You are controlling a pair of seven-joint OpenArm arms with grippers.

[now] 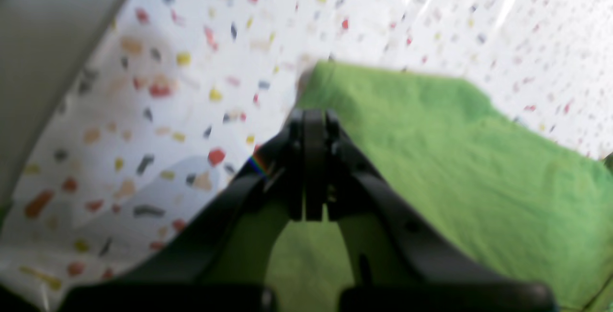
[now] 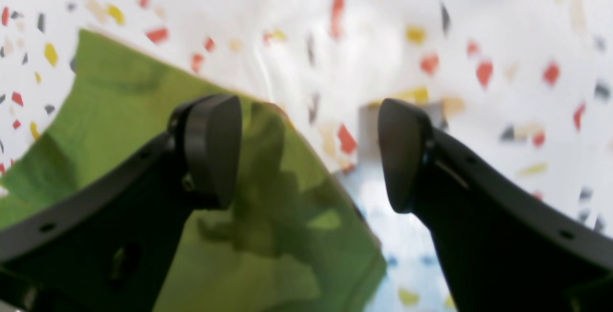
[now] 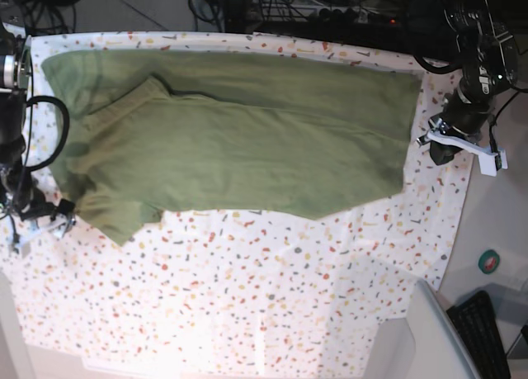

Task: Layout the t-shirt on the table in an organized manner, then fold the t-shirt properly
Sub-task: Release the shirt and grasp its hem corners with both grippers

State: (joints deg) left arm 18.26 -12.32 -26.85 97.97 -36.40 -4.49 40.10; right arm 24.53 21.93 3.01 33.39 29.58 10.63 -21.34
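Olive-green t-shirt [image 3: 239, 139] is spread out flat across the far half of the speckled tabletop [image 3: 272, 288], partly folded lengthwise. Left gripper [image 1: 313, 125] sits over the shirt's edge with its jaws pressed together; can't tell if any cloth is caught in there. Right gripper [image 2: 309, 151] hangs spread wide by the opposite end, holding nothing.

olive-green t-shirt [image 3: 239, 139] spread flat, partly folded lengthwise, across the far half of speckled white table [image 3: 272, 296]

The left claw [image 1: 313, 168], jaws pressed together, hangs over the t-shirt [image 1: 431, 158] edge on the table [image 1: 143, 86].
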